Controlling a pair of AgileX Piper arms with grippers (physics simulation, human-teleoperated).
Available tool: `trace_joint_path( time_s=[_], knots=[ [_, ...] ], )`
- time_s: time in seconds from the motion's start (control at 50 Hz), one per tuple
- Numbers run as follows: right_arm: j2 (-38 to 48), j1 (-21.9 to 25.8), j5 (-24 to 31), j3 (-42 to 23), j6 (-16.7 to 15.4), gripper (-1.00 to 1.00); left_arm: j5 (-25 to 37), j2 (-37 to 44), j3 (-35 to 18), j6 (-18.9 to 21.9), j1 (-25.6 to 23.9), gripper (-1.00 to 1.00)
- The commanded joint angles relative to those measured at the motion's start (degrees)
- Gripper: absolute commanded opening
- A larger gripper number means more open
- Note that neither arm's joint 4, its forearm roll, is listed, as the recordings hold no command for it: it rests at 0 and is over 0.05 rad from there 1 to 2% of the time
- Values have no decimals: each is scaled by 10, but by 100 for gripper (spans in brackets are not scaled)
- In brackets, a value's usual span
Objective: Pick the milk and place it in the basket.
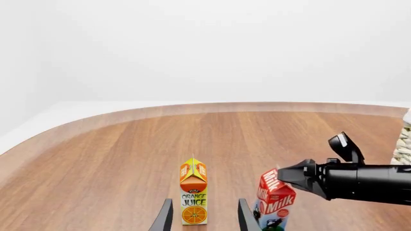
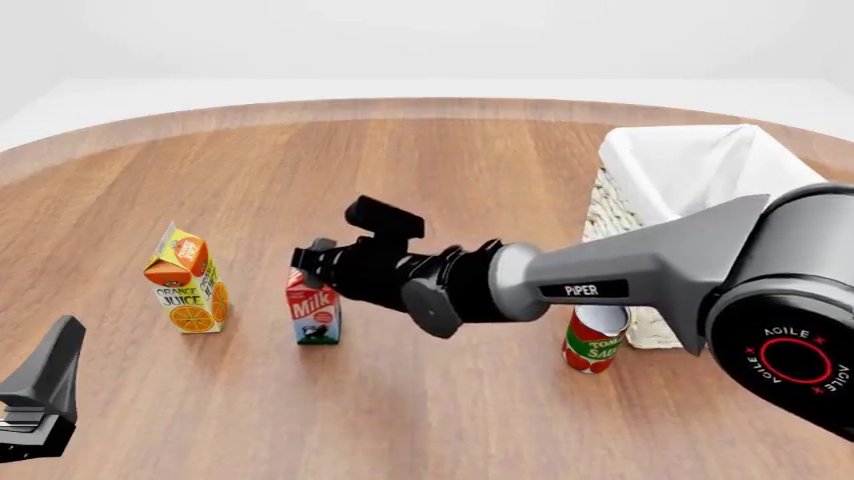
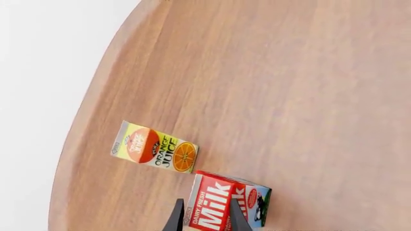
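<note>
The milk [image 2: 315, 312], a carton with a red top and a blue-green base, stands slightly tilted on the wooden table, to the right of the orange juice carton [image 2: 187, 282]. My right gripper [image 2: 310, 264] reaches in from the right, and its fingers are closed on the milk's red gable top. In the right wrist view the milk [image 3: 222, 202] sits between the fingers [image 3: 174, 217]. The left wrist view shows the milk [image 1: 276, 198] leaning under the right gripper [image 1: 286, 174]. My left gripper [image 2: 40, 395] is open and empty at the near left. The basket [image 2: 694, 165] stands at the far right.
A red-green can [image 2: 593, 342] stands in front of the basket, under my right arm. The orange juice carton [image 1: 193, 192] stands upright just beyond my left fingers [image 1: 165, 216]. The table's curved far edge [image 2: 400, 105] runs behind.
</note>
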State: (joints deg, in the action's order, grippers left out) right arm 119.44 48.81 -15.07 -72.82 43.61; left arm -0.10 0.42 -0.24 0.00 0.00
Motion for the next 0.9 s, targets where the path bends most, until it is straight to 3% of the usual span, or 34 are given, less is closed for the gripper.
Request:
trace_joint_path(
  time_s=[0.02,0.56,0.9],
  knots=[
    [-35,-7,-2,9,-6,-100,0,0,0,0,0,100],
    [-152,4,-32,98,-31,-100,0,0,0,0,0,100],
    [-250,-21,-42,164,-50,-100,0,0,0,0,0,100]
  ],
)
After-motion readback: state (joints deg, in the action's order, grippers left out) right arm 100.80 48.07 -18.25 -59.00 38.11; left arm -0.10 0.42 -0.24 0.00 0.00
